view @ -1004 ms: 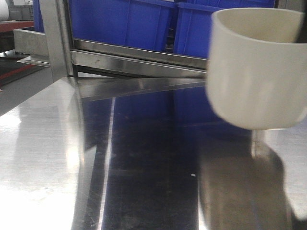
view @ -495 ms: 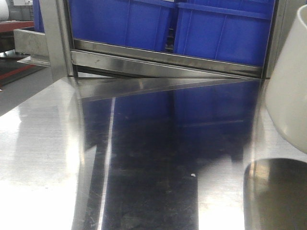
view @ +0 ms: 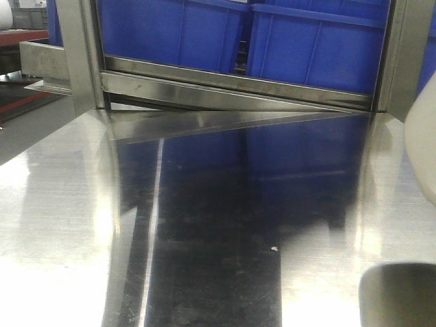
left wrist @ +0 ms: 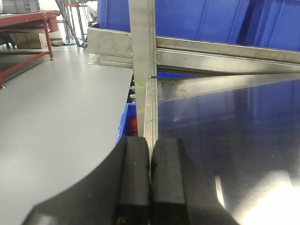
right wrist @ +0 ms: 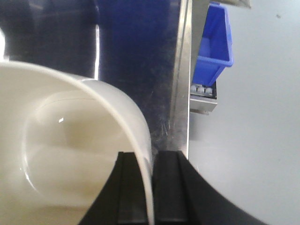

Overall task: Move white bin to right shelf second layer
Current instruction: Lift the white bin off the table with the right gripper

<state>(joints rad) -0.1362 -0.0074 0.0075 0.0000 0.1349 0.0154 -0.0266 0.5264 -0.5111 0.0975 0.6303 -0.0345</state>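
Note:
The white bin is a glossy cream tub and fills the lower left of the right wrist view. My right gripper is shut on its wall, one finger inside the mouth and one outside. In the front view only a sliver of the bin shows at the right edge, held above the steel tabletop. A steel rack end with small white rollers shows past the table's right edge, under a blue crate. I cannot tell which shelf layer it is. My left gripper is shut on nothing, over the table's left edge.
Blue crates stand on a steel rack level behind the table, between upright steel posts. A red workbench stands far left on the grey floor. A blue crate sits below the table's left edge.
The white bin has moved right, from filling the right part of the front view to a sliver at its edge. The left gripper's earlier state is not shown.

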